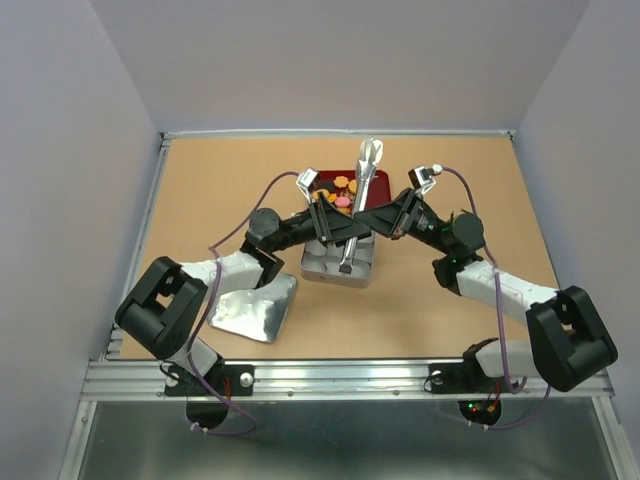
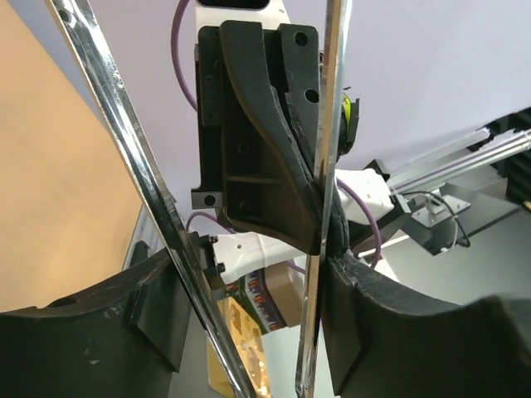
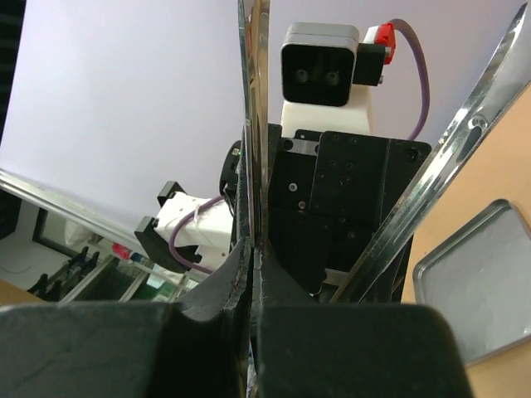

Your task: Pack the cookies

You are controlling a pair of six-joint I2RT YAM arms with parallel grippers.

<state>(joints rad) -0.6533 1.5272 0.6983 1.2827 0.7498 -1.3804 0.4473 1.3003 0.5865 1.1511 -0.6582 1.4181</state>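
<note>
The cookies (image 1: 342, 187), orange, yellow and pink, lie in a dark red tray (image 1: 323, 172) behind a silver tin (image 1: 318, 268); the arms hide only the back part of the tin's inside. Both grippers meet over the tin on silver tongs (image 1: 368, 170). My left gripper (image 1: 333, 232) spans both tong arms, its fingers (image 2: 158, 315) on the outside of them, with the arms spread apart. My right gripper (image 1: 368, 218) is shut on one tong arm (image 3: 253, 124); the other arm (image 3: 452, 157) slants past it. The right gripper also shows in the left wrist view (image 2: 257, 133).
The tin's lid (image 1: 255, 310) lies flat on the table by the left arm and also shows in the right wrist view (image 3: 481, 282). Grey walls enclose the table on three sides. No cookie shows in either wrist view.
</note>
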